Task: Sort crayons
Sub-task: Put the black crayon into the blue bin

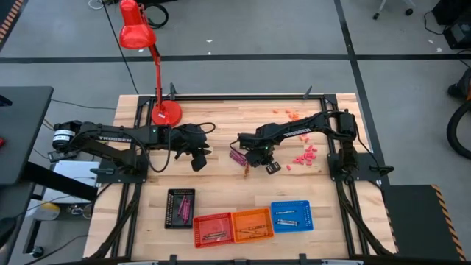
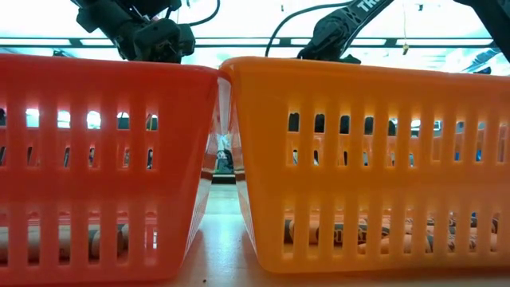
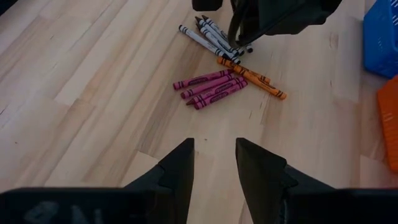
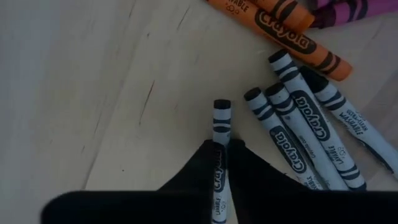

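Several crayons lie loose in a heap on the wooden table: magenta ones point(image 3: 211, 87), orange ones point(image 3: 252, 76) and white ones point(image 4: 298, 130). My right gripper point(image 4: 221, 158) stands over the heap's white end, pointing down, shut on one white crayon point(image 4: 221, 124) that lies apart from the other white ones. In the high view it is at mid-table point(image 1: 257, 156). My left gripper point(image 3: 214, 165) hangs open above bare wood, left of the heap point(image 1: 197, 156), with nothing between its fingers. My right gripper pinches the white crayon's wrapped shaft point(image 4: 220, 152) between its two fingers point(image 4: 199, 168), coming from above. The crayon's black-banded end point(image 4: 222, 109) sticks out past the fingertips. Whether the crayon is clear of the wood I cannot tell.
Near the front edge stand a black tray point(image 1: 180, 208) and red point(image 1: 213, 228), orange point(image 1: 252, 224) and blue point(image 1: 291, 216) baskets, each with crayons in it. Pink crumbs point(image 1: 305, 156) are scattered on the right. A red lamp point(image 1: 163, 112) stands at the back left.
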